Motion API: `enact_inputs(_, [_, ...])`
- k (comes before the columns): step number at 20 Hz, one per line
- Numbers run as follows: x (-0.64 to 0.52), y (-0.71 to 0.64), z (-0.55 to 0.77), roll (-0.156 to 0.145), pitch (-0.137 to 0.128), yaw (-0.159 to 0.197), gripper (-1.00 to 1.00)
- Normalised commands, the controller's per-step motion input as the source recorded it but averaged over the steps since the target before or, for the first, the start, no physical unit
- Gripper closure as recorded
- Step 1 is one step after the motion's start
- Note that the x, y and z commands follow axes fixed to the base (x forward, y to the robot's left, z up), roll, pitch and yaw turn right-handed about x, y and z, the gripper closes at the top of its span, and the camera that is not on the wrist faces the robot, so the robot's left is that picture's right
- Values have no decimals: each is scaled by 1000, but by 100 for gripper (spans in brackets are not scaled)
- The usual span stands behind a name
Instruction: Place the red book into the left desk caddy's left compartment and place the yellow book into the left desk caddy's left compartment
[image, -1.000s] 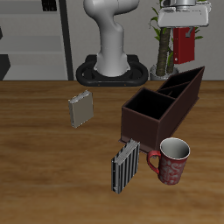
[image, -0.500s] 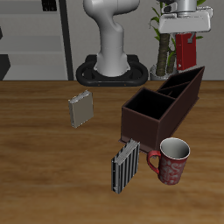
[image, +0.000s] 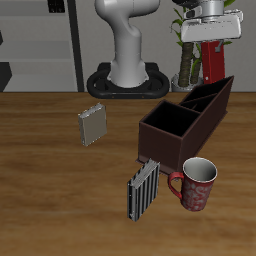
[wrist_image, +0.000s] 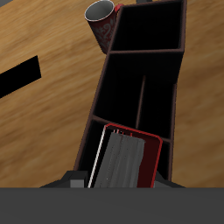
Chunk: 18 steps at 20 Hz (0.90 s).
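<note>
Aloft, the gripper (image: 213, 40) clamps the red book (image: 214, 62) upright above the left desk caddy (image: 185, 122) (over its far end). Yellow book (image: 92, 124) stands well apart on the table (image: 50, 190).

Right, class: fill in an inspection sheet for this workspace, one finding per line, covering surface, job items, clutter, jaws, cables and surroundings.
Surface: wooden table, bare wood between the items.
Job items: red book held upright in the air above the left desk caddy's far end; in the wrist view it hangs over the left compartment. Yellow book stands apart on the table.
Clutter: striped book and red patterned mug, both near the caddy's front end.
Jaws: gripper shut on the red book.
Cables: nothing seen.
Surroundings: plant and shelving behind the table.
</note>
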Motion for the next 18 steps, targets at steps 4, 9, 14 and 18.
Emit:
enact_inputs(4, [141, 80, -87, 9, 45, -20, 100])
enact_inputs(9, [87, 106, -119, 18, 33, -3, 100])
enact_inputs(14, [-55, 118, -101, 17, 22, -13, 100])
enact_inputs(18, [-3, 74, -67, 21, 4, 29, 100])
